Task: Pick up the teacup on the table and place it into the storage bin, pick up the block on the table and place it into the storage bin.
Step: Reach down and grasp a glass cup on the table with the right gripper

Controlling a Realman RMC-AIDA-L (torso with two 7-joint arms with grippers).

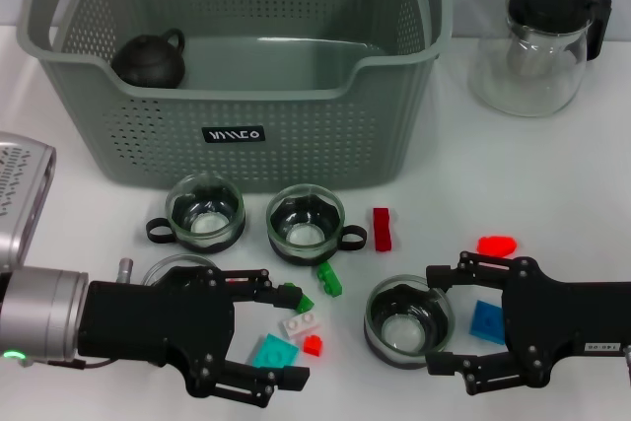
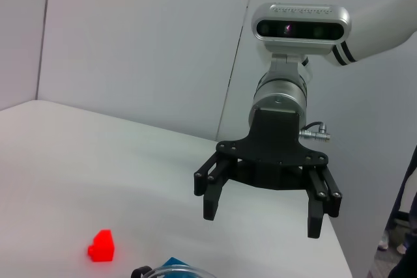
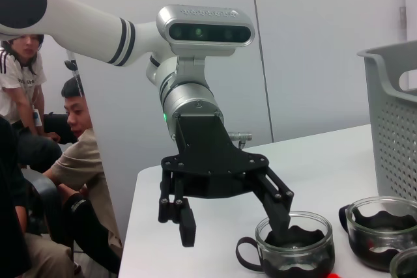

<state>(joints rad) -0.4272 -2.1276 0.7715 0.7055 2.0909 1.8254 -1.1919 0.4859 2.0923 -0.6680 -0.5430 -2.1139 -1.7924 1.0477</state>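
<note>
The grey-green storage bin [image 1: 394, 135] stands at the back, with a black teapot [image 1: 150, 59] inside it. Several glass teacups stand in front of it: one [image 1: 205, 212], another [image 1: 306, 219], and a third [image 1: 407, 322] whose right side lies between the fingers of my open right gripper [image 1: 436, 318]. Another teacup [image 1: 170, 267] is partly hidden behind my left gripper [image 1: 281, 332], which is open over a white block [image 1: 301, 322], a teal block [image 1: 273, 352] and a small red block [image 1: 313, 345]. The left wrist view shows the right gripper [image 2: 262, 221] open; the right wrist view shows the left gripper [image 3: 233, 232] open beside a teacup [image 3: 296, 252].
A glass jug [image 1: 532, 46] with a black lid stands at the back right. Other blocks lie about: a red brick [image 1: 382, 229], a red piece [image 1: 497, 244], a green one [image 1: 329, 280] and a blue one [image 1: 487, 320]. People sit beyond the table's left end [image 3: 71, 128].
</note>
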